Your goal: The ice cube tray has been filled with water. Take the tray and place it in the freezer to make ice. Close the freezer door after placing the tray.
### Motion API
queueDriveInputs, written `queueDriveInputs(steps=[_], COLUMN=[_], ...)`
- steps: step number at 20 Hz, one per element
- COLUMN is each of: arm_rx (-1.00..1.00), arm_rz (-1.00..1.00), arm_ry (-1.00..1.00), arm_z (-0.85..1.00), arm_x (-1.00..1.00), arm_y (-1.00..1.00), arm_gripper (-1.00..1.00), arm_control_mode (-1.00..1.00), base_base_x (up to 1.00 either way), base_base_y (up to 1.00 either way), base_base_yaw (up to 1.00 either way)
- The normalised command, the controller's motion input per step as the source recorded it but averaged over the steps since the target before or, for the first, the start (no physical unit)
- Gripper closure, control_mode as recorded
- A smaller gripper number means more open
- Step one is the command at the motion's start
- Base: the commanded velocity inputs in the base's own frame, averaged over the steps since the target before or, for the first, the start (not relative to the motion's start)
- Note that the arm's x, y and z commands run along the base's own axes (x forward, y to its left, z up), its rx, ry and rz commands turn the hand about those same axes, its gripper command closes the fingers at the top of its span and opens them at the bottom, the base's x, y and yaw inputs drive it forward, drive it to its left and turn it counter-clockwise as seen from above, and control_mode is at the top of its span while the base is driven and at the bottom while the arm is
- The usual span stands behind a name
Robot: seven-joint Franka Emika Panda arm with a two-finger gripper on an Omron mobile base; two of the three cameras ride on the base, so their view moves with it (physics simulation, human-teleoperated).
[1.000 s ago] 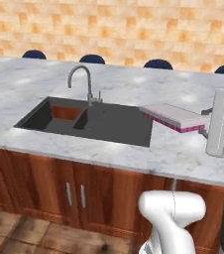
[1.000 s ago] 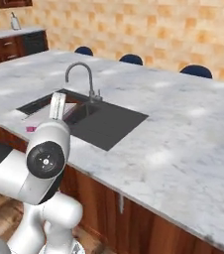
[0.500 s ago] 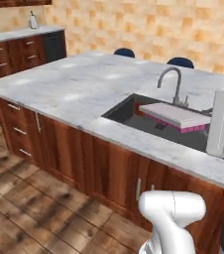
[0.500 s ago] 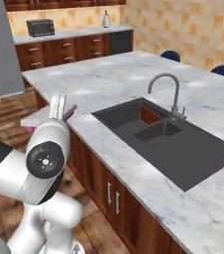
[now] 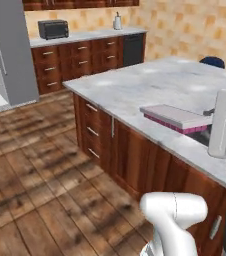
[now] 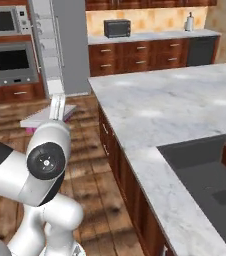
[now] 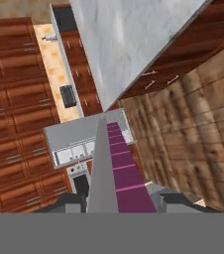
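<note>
The gripper (image 7: 119, 201) was clamped on the ice cube tray (image 5: 177, 118), long axis pointing straight ahead (level, it seemed) toward the freezer (image 6: 47, 47), well apart.

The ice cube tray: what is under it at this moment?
Under the ice cube tray the right base view shows wooden floor, beside the island counter, not over it. The robot arm covers the tray's near end, so the jaws gripping it cannot be seen there.
</note>
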Motion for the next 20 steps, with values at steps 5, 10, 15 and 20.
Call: queueDriveInputs(steps=[5, 10, 15, 20], arm_rx=[0.00, 0.00, 0.00, 0.00], arm_rz=[0.00, 0.00, 0.00, 0.00], arm_ry=[0.00, 0.00, 0.00, 0.00], arm_z=[0.00, 0.00, 0.00, 0.00], arm_x=[0.00, 0.00, 0.00, 0.00], arm_y=[0.00, 0.00, 0.00, 0.00], arm_gripper=[1.00, 1.00, 1.00, 1.00], arm_control_mode=[1.00, 1.00, 1.00, 1.00], base_base_x=[1.00, 1.00, 1.00, 1.00], base_base_y=[0.27, 0.17, 0.04, 0.00], base_base_yaw=[0.42, 0.35, 0.28, 0.23])
